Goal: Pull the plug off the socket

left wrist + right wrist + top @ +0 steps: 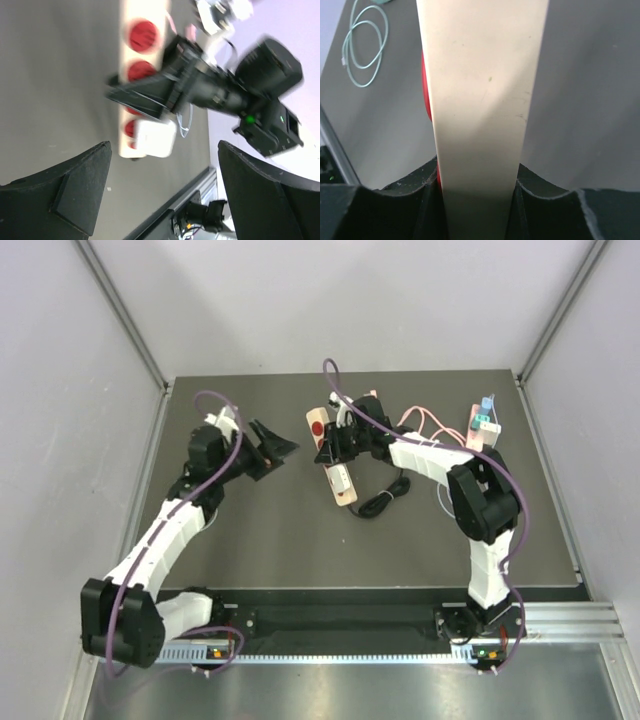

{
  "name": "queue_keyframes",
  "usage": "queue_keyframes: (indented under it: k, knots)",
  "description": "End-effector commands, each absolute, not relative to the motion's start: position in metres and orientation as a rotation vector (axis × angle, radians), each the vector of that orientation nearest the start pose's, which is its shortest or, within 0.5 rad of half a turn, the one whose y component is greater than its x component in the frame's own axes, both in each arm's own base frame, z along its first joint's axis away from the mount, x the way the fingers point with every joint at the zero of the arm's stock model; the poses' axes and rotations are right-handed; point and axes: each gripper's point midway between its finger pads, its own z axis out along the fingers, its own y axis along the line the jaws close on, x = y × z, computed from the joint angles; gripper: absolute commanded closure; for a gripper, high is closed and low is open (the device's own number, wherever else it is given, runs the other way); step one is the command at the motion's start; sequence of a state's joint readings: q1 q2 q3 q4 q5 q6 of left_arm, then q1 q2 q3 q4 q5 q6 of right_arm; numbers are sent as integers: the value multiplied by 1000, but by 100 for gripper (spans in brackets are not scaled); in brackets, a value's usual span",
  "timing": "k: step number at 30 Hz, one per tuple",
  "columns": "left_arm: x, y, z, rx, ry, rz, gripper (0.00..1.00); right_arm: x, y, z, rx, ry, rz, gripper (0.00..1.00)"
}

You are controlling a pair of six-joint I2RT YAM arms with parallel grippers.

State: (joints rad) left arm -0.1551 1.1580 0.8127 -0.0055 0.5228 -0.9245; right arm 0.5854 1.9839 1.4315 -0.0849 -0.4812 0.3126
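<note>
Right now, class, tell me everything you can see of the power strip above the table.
The power strip is a long, narrow bar of cream plastic, faintly scuffed, with round red socket faces in a row along its top. It is held above the dark table, running away from the arms. The right gripper clamps it across its width near the middle. A white plug sits in it at the near end.

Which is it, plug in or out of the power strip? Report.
In. The white plug sits seated on the end of the power strip, not yet pulled.
</note>
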Motion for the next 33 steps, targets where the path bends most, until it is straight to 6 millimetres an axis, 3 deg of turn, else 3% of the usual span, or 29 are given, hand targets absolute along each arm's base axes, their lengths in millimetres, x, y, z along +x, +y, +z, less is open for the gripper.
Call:
queue_keyframes:
  k: [1, 2, 8, 19, 20, 22, 23, 26, 33]
  knots:
    - [330, -192, 258, -375, 1924, -1169, 9, 396, 366, 172, -510, 2112, 959, 100]
    - [319, -209, 250, -335, 1978, -1162, 9, 394, 368, 173, -503, 2112, 955, 100]
    - [312, -251, 223, -281, 2133, -992, 9, 388, 370, 173, -492, 2121, 906, 100]
    - [318, -295, 197, -169, 2255, -700, 12, 384, 370, 172, -459, 2142, 900, 100]
    - [319, -292, 182, -170, 2295, -626, 12, 384, 371, 171, -455, 2144, 904, 100]
    - [320, -297, 180, -161, 2308, -584, 13, 382, 371, 171, -453, 2146, 914, 100]
    - [318, -295, 169, -161, 2339, -533, 17, 382, 372, 171, -448, 2149, 919, 100]
    - [321, -288, 161, -184, 2347, -451, 25, 380, 373, 172, -447, 2150, 937, 100]
    - [322, -272, 161, -176, 2337, -350, 51, 377, 372, 169, -450, 2155, 947, 100]
